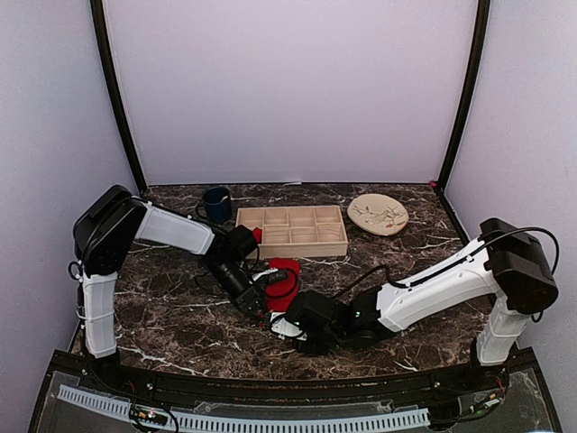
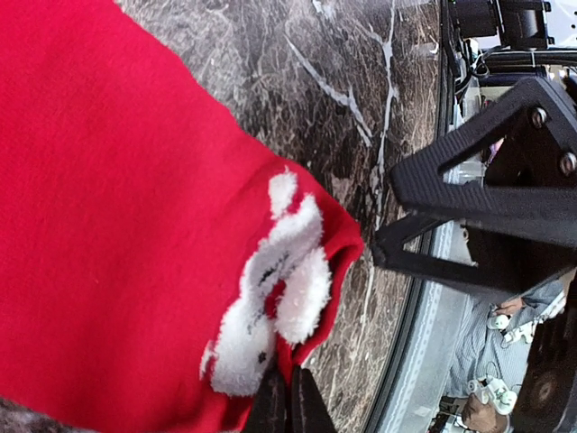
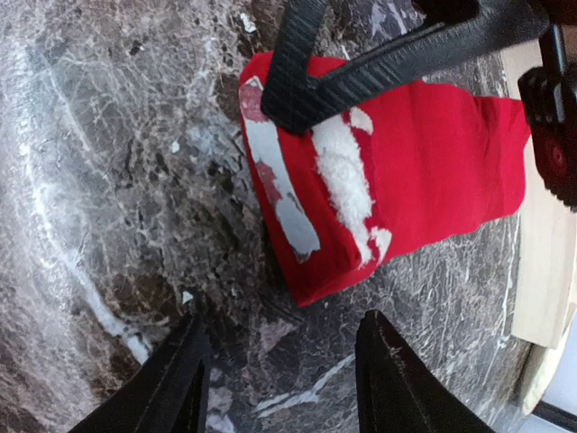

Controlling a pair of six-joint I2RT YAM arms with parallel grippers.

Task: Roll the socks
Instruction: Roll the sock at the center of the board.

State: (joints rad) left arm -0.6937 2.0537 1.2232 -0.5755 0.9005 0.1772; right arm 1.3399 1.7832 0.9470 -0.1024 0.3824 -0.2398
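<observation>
Right tool (image 3: 281,322) open over marble table (image 3: 90,180), just short of edge of socks (image 3: 433,180), left tool (image 2: 288,403) closed at hem.

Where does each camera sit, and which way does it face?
Top external: above and behind, looking down on the table; left arm and right arm show.
Left wrist: on the left arm, close over the red sock; its shut fingers at bottom.
Right wrist: on the right arm, facing the table; its open fingers below.
Shared: both wrist views show the red sock.
</observation>
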